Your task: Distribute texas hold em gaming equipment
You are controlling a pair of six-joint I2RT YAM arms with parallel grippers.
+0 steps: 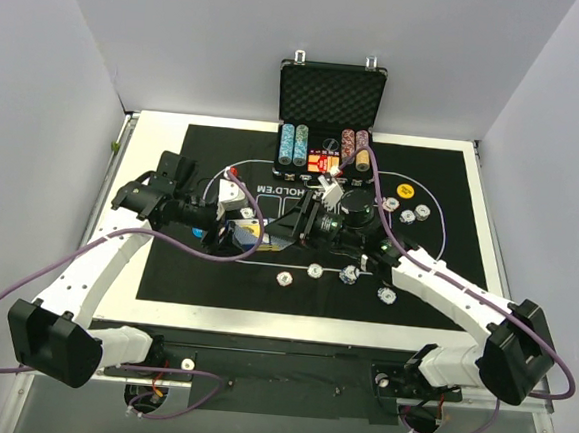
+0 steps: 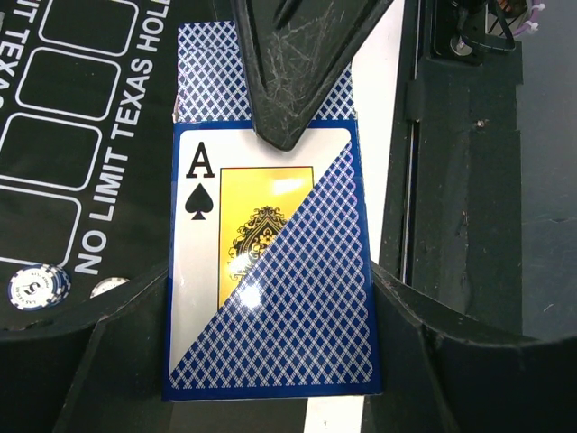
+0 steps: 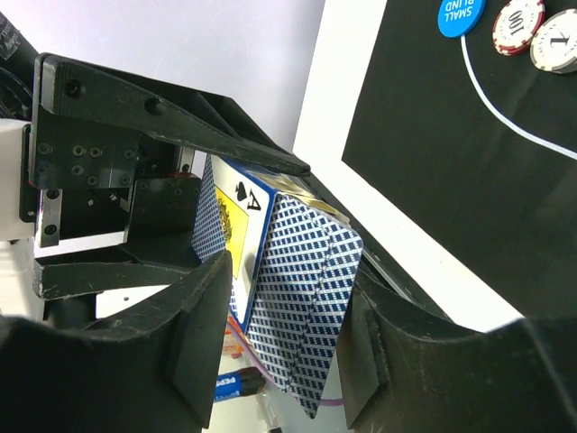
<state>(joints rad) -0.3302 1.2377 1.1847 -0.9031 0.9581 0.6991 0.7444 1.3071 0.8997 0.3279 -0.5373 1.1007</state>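
Left tool (image 2: 270, 275) pinches a blue diamond-patterned card pack (image 2: 302, 302) with an ace-of-spades front by its sides, above the left half of the black printed mat (image 1: 180, 268). Right tool (image 3: 293, 280) straddles the pack's end, jaws part-spread; contact can't be told.

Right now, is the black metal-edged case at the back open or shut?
Open. The black metal-edged case has its foam-lined lid standing up, and rows of poker chips show inside.
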